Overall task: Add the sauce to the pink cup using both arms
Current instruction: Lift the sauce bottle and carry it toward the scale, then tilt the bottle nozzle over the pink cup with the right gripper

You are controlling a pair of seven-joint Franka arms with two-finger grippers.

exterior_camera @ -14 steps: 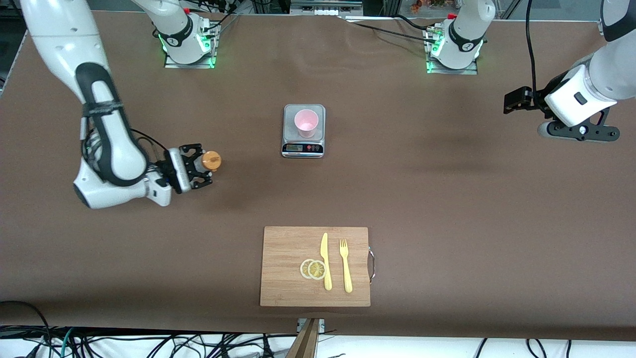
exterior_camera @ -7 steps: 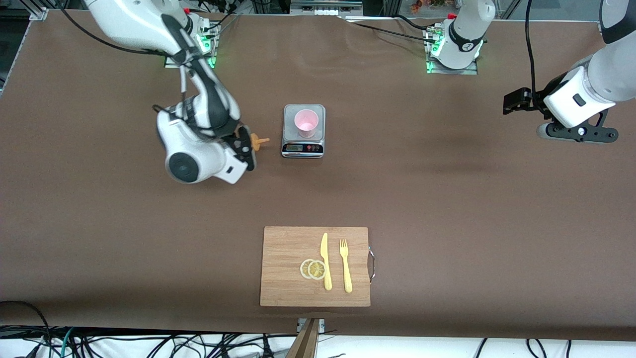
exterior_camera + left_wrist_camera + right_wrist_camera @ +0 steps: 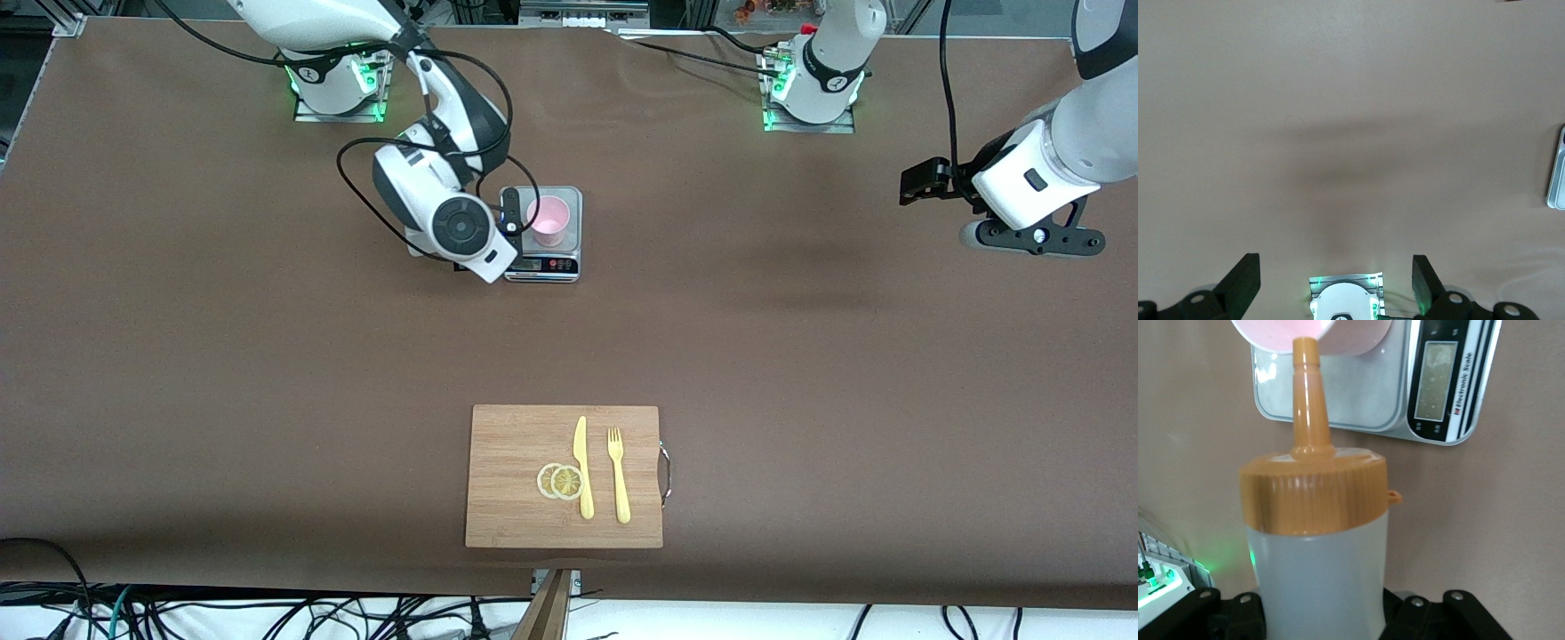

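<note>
A brown table carries every item in view. The pink cup stands upright on the platform of a small kitchen scale, which sits between the two arm bases and nearer to the front camera than they are. The sauce bottle is held in the right gripper, which is closed on the bottle body; the bottle is tipped toward the cup. In the right wrist view the orange-yellow nozzle ends at the cup rim, and the scale display lies just beside the nozzle line. In the front view the bottle is hidden under the right wrist housing, and the gripper sits over the edge of the scale toward the right arm's end of the table, just beside the cup. The left gripper waits in the air over bare table at the left arm's end, well apart from the scale; its fingers stand spread with nothing between them. A wooden cutting board lies well apart from both grippers, nearer to the front camera than the scale, and holds two lemon slices, a yellow knife and a yellow fork.
</note>
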